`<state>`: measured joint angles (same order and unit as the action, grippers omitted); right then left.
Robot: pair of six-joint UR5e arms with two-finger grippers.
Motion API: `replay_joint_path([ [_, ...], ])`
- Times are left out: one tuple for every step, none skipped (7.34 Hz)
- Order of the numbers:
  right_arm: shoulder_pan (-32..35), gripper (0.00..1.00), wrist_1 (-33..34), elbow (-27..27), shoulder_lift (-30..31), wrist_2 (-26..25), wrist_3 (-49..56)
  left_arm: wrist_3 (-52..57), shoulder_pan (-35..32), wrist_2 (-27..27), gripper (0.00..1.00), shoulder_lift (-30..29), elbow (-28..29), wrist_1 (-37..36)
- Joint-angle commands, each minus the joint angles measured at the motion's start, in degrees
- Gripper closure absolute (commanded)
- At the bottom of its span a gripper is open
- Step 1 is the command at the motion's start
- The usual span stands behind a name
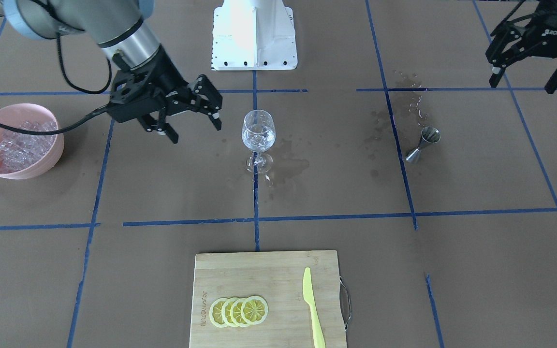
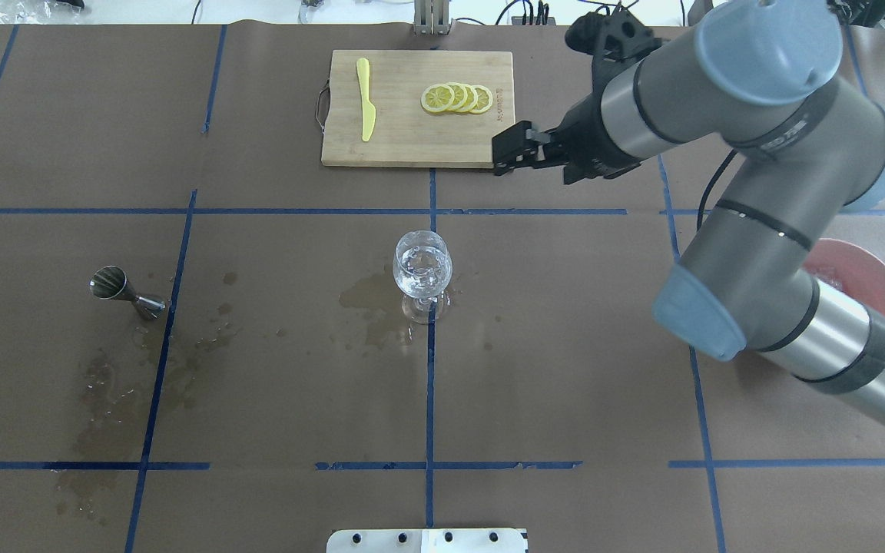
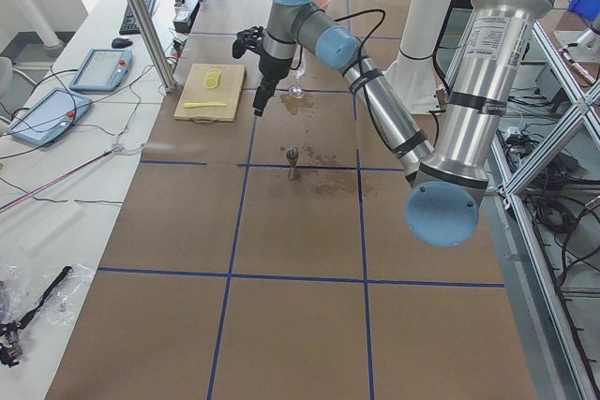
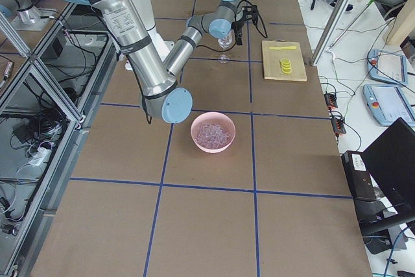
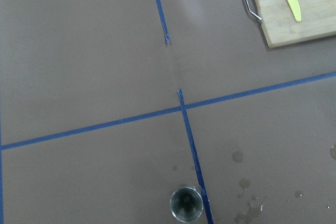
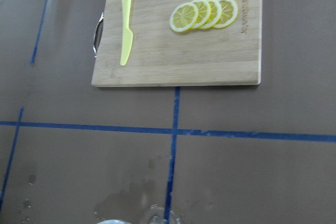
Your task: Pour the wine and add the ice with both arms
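Bright, even light from above washes the brown bench (image 1: 452, 270). Shadows are soft, with a faint one under the pink bowl (image 1: 32, 170). The white base block (image 1: 254, 34) glares, overexposed. Both wrist views look slightly soft.

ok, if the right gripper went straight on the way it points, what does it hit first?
Most likely bare paper between the glass and the board. The right gripper tilts down that way, and its wrist view centres there. Depth is unclear, so it might clip the glass.
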<state>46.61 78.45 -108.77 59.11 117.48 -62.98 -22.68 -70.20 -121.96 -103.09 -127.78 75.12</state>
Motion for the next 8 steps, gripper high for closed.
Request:
replay_joint_path([
  [6.81,0.0,6.51,0.75,3.72,2.84,16.76,9.11,-5.11,-3.63,0.0,-0.45,8.39,2.56],
  [8.92,0.0,10.81,0.75,4.52,3.02,23.1,12.54,-7.13,-3.63,0.0,-0.45,10.86,2.66],
  [11.03,0.0,15.37,0.75,5.31,3.11,30.3,17.8,-8.89,-3.63,0.0,-0.28,13.93,2.75],
  [13.57,0.0,18.2,0.75,6.88,3.11,36.64,22.46,-12.82,-3.72,0.0,-0.45,18.14,2.92],
  [15.95,0.0,19.45,0.84,9.86,3.2,42.27,27.38,-16.08,-3.72,0.0,-0.45,22.27,3.62],
  [19.1,0.0,19.46,1.36,13.02,5.55,47.11,29.6,-18.72,-5.46,0.0,-0.45,25.97,4.24],
  [22.96,0.0,19.46,3.71,15.14,9.31,53.25,32.67,-20.58,-9.48,0.0,0.07,29.14,4.33],
  [25.26,0.0,19.29,3.91,18.81,9.78,57.66,36.36,-21.9,-9.61,0.0,0.34,31.95,4.33],
])
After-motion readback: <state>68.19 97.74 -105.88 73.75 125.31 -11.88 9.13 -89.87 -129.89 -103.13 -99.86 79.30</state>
